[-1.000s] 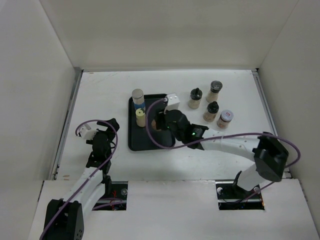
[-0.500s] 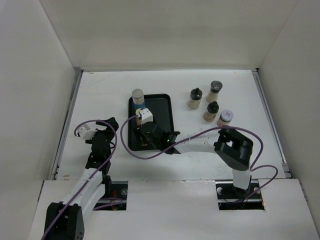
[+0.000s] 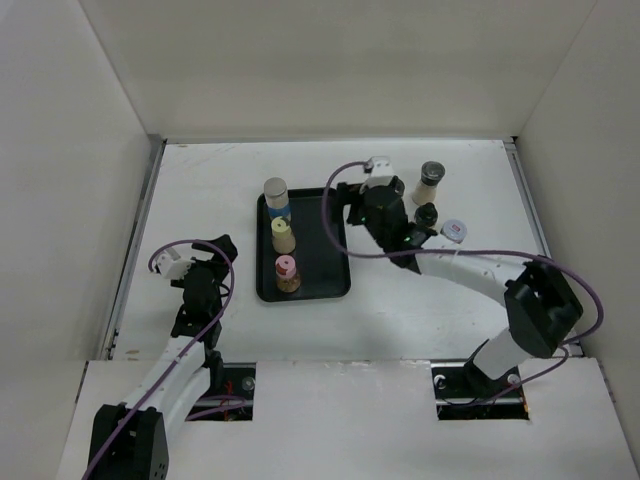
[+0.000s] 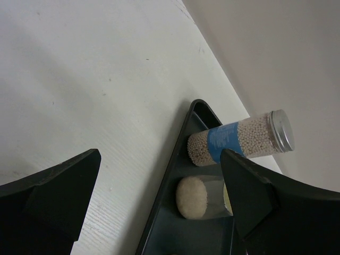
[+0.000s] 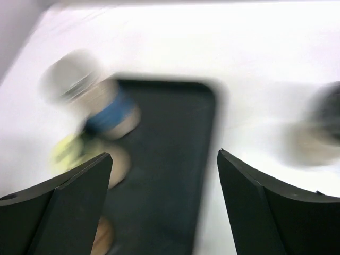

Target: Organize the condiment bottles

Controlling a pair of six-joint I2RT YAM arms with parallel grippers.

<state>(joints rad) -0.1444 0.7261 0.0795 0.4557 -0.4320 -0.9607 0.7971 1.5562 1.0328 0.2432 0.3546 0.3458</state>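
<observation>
A black tray [image 3: 318,262] holds three bottles in a row: blue-labelled with a grey cap [image 3: 276,196], cream-capped [image 3: 282,235], and pink-capped [image 3: 287,274]. Right of the tray stand a dark-capped jar [image 3: 431,180], a black-capped bottle [image 3: 426,214] and a white-lidded jar [image 3: 455,230]. My right gripper [image 3: 350,198] is open and empty above the tray's right edge. Its blurred view [image 5: 164,207] shows the tray [image 5: 175,159], the blue-labelled bottle [image 5: 101,101] and a black-capped bottle [image 5: 321,127]. My left gripper [image 3: 218,250] is open and empty left of the tray.
White walls enclose the table on the left, back and right. In the left wrist view, the open gripper [image 4: 159,202] faces the tray's left rim [image 4: 170,175], the blue-labelled bottle [image 4: 239,141] and the cream-capped bottle [image 4: 199,197]. My right arm [image 3: 470,268] crosses the table's right half.
My right gripper carried the pink-capped bottle to the tray's near end, let it go, and swung back right to the tray's far right edge. The left arm has not moved.
</observation>
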